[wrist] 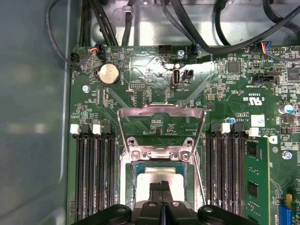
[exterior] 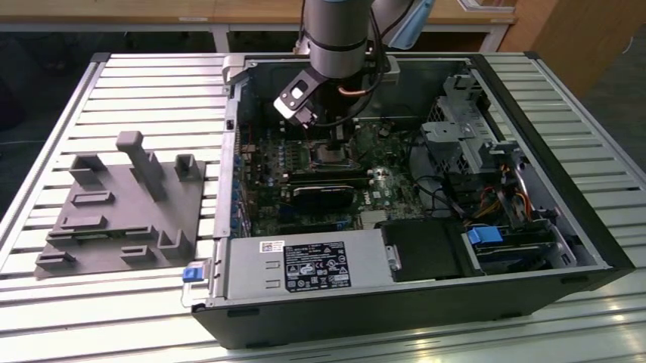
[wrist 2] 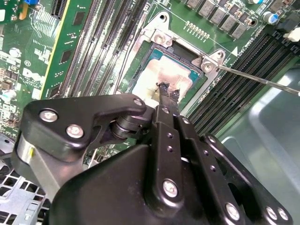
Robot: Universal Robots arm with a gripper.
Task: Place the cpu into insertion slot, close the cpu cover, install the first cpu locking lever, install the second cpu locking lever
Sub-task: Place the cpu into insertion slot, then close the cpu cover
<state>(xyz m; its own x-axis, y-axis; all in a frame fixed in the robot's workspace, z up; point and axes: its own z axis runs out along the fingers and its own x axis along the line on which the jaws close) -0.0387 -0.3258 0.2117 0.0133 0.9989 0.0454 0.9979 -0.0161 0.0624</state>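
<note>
The cpu (wrist: 161,174) (wrist 2: 161,72), a flat silver-grey square, lies in the insertion slot (wrist: 133,180) on the green board. My gripper (wrist: 161,188) (wrist 2: 165,91) is directly over it with its two black fingers pressed together, the tips touching or just above the chip's top. The cpu cover (wrist: 161,109), a thin silver frame, stands open from its hinge (wrist: 161,153), and board shows through its window. A thin lever wire (wrist 2: 262,80) sticks out from one socket corner. In the exterior view the gripper (exterior: 335,144) reaches down into the open computer case above the socket (exterior: 329,156).
Long black memory slots (wrist: 93,178) flank the socket, one holding a green module (wrist: 255,178). Black cables (wrist: 211,28) run along the case wall. A silver power supply box (exterior: 302,265) and drive cage (exterior: 474,128) sit inside the case. A grey fixture (exterior: 121,204) lies outside, at the exterior view's left.
</note>
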